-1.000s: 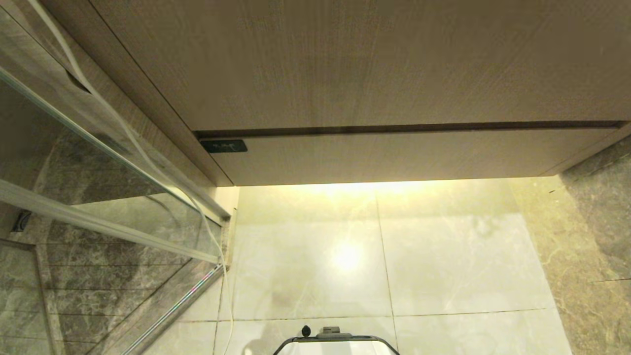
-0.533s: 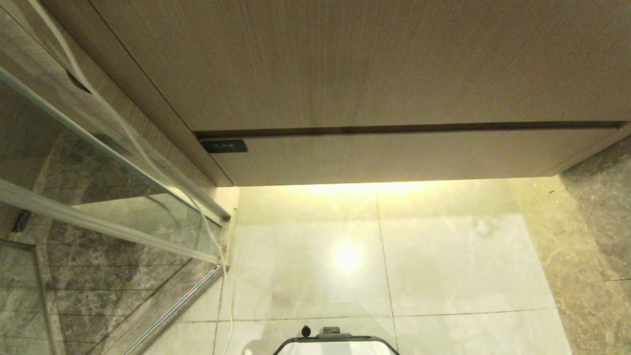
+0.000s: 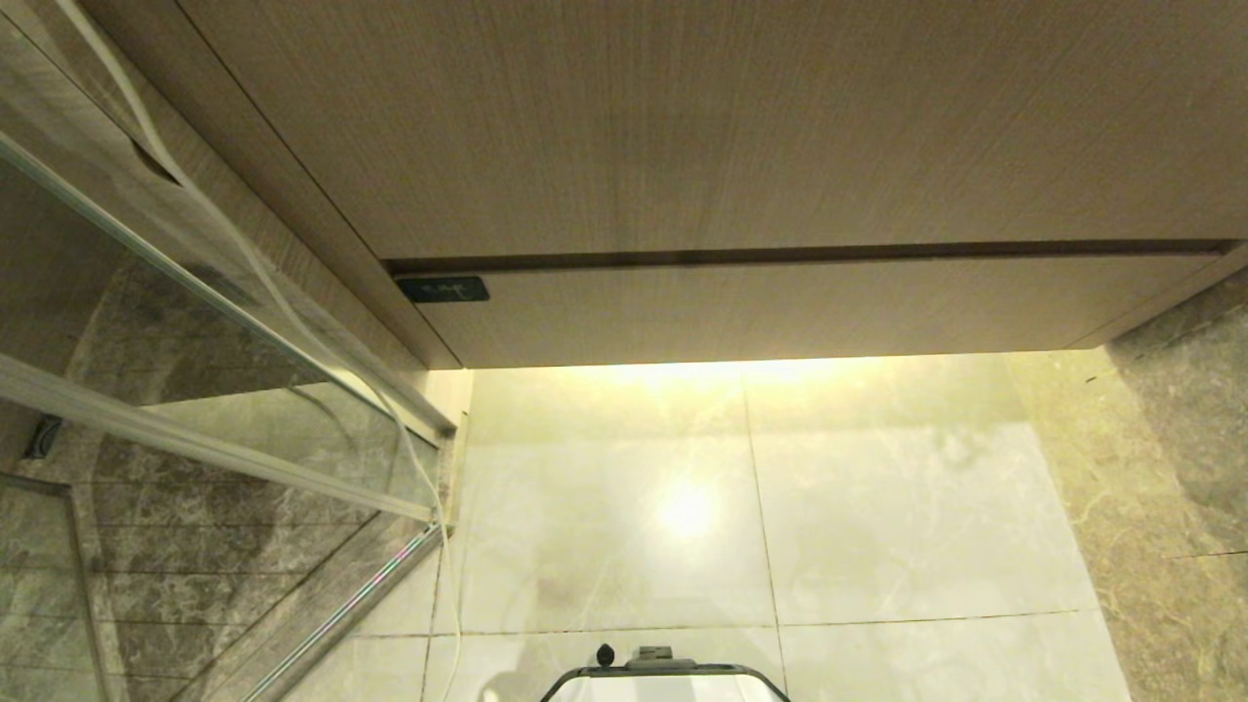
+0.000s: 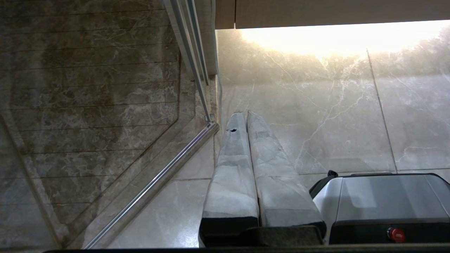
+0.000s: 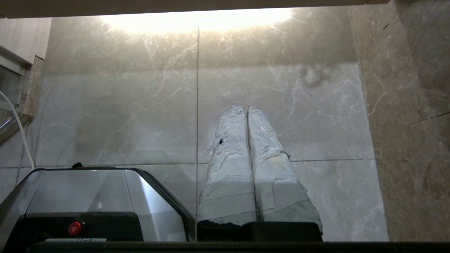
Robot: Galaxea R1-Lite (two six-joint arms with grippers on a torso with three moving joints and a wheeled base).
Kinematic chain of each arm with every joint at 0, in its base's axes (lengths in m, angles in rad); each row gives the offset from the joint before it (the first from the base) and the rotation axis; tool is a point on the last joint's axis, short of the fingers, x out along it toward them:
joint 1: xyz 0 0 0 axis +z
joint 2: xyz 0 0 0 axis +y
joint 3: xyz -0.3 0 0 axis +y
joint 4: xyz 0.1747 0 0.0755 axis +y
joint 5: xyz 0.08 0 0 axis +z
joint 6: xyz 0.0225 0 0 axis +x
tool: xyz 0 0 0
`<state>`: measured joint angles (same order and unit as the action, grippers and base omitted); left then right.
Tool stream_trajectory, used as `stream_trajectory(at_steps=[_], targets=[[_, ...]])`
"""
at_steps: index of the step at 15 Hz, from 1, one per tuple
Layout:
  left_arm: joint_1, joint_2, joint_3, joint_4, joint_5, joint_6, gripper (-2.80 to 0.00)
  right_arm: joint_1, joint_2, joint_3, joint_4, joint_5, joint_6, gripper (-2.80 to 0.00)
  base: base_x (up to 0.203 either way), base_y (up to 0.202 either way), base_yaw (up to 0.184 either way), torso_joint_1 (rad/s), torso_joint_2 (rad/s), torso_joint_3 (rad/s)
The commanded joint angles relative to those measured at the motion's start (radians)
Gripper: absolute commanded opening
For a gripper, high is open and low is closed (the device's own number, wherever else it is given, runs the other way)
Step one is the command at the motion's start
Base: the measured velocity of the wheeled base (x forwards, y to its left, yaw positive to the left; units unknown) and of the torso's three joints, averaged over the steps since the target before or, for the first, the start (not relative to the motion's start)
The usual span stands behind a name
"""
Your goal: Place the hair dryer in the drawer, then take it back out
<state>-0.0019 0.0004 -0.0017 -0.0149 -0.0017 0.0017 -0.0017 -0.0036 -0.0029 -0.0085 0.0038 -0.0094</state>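
Oddly, the hair dryer appears in none of the views, so where it lies I cannot tell. Across the middle of the head view runs the drawer [image 3: 780, 312], its low front flush and closed, the small dark label [image 3: 442, 289] at its left end, beneath the taller wood-grain front [image 3: 682, 127] that fills the upper frame. Both arms hang low over the pale floor tiles [image 3: 877, 507] — the left gripper [image 4: 246, 114] at the centre of its wrist view, fingers pressed together and empty, and the right gripper [image 5: 246, 108] likewise closed on nothing. A white cable [image 3: 429, 507] trails down the left side beside the glass panel [image 3: 146, 292]. Judging by this, either nothing has begun or everything is finished; the closed drawer and parked arms fit both.
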Motion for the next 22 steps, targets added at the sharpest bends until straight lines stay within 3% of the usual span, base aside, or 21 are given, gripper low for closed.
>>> stream_trajectory(at_steps=[1, 5, 22], targets=[[0.001, 0.001, 0.000, 0.000, 0.000, -0.001, -2.80, 0.000, 0.002, 0.004, 0.000, 0.006, -0.022, -2.80, 0.000, 0.000, 0.000, 0.000, 0.00, 0.000], [0.001, 0.000, 0.000, 0.000, 0.000, -0.001, -2.80, -0.001, 0.004, 0.003, -0.001, -0.004, 0.032, -2.80, 0.000, 0.000, 0.000, 0.000, 0.00, 0.000], [0.001, 0.000, 0.000, 0.000, 0.000, -0.001, -2.80, -0.001, 0.004, 0.003, -0.001, -0.004, 0.032, -2.80, 0.000, 0.000, 0.000, 0.000, 0.00, 0.000]])
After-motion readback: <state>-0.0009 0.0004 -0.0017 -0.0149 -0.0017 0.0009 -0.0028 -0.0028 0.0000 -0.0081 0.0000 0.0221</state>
